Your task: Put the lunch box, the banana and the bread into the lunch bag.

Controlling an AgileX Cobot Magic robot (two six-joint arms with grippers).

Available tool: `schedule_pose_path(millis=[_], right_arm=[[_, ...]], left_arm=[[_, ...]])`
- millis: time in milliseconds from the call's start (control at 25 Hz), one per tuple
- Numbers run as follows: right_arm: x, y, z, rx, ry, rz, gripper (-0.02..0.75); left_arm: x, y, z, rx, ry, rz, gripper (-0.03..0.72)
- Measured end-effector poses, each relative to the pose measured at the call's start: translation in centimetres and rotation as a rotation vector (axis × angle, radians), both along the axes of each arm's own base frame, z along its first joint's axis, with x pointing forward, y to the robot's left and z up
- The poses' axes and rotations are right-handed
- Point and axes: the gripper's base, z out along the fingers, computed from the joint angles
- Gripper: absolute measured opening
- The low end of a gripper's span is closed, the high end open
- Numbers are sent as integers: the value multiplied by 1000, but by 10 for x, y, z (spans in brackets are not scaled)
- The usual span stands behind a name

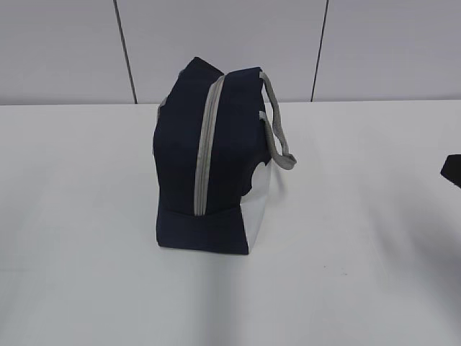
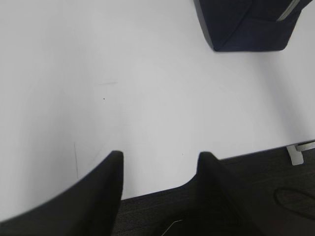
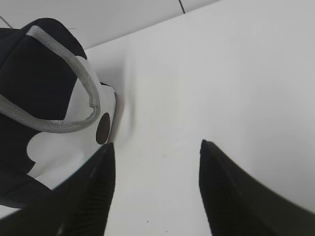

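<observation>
The lunch bag (image 1: 209,158) stands upright mid-table, dark navy with a grey zipper (image 1: 205,144) that looks shut, a grey handle (image 1: 277,133) and a white side panel. Its corner shows in the left wrist view (image 2: 246,24), and its handle side in the right wrist view (image 3: 44,98). My left gripper (image 2: 160,156) hangs open over the table's near edge, well away from the bag, with nothing between its fingers. Open and holding nothing, my right gripper (image 3: 156,145) hovers well to the right of the bag. A dark bit of that arm (image 1: 451,169) shows at the right edge. The lunch box, banana and bread are out of view.
The white table (image 1: 346,252) spreads around the bag. A grey panelled wall (image 1: 72,50) rises behind it. Dark floor (image 2: 275,196) lies beyond the table's near edge in the left wrist view.
</observation>
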Motion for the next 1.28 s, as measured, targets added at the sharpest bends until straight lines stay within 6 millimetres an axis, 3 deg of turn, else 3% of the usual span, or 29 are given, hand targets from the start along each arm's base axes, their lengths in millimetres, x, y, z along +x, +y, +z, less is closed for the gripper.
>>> schedule_pose_path(millis=[240,400,640,960,1280], right_arm=[[-4,-3,9,-90,-85,9,405],[-15,-10,14,-178,-36,-55,405],[-36,-6,31,-322,60,45,405],[-90,-19,57,-422,191,80,405],[-147,-22,50,-417,200,186,405]], left_arm=[[0,0,0,0,0,0,316],[0,0,0,-1,0,0,284],[0,0,0,-1,0,0,244],[0,0,0,-1,0,0,237],[0,0,0,-1,0,0,237]])
